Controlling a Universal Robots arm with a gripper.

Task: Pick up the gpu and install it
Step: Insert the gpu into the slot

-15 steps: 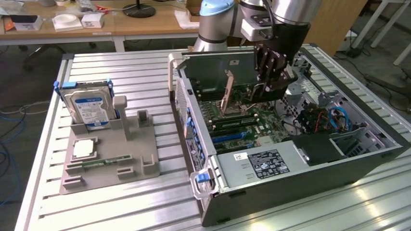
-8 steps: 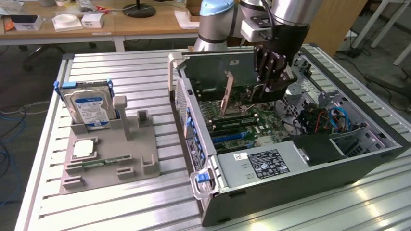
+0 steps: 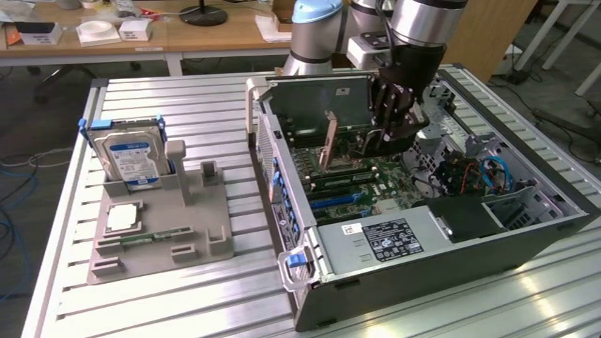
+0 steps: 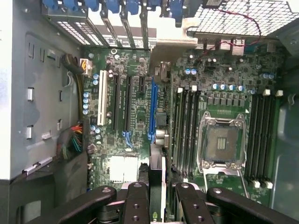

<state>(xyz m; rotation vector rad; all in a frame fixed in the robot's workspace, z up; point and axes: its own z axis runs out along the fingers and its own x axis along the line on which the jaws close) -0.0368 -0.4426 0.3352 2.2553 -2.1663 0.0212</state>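
One card, the gpu (image 4: pixel 156 179), sits edge-on between the fingers (image 4: pixel 136 200) of the gripper (image 4: pixel 159 191), which are drawn in close on its two flat faces and pinch it; the card hangs over the motherboard (image 4: pixel 135 70) inside the open computer case (image 3: pixel 423 282), roughly in line with the long blue slot (image 4: pixel 152 109) and, by judgement, not yet seated in it; the edge-on hold appears chosen so that the thin lower edge presents to a slot while the broad faces take the clamping load; the case lies on its side with the panel off, so the board faces upward toward the arm; to one side of the blue slot stand two dark slots and a white slot (image 4: pixel 102 105), and to the other side the memory slots and the empty processor socket (image 4: pixel 219 140); in the exterior view the grey parts holder (image 3: pixel 193 211) rests on the slatted metal table (image 3: pixel 169 310), apart from the case on the exterior view's left; it carries the hard drive (image 3: pixel 131 158) upright in a cradle, presumably to leave its flanks free for gripping; the drive's blue-and-white label and the black label (image 3: pixel 387 239) on the power supply carry print, none of it legible; no brand name can be read.
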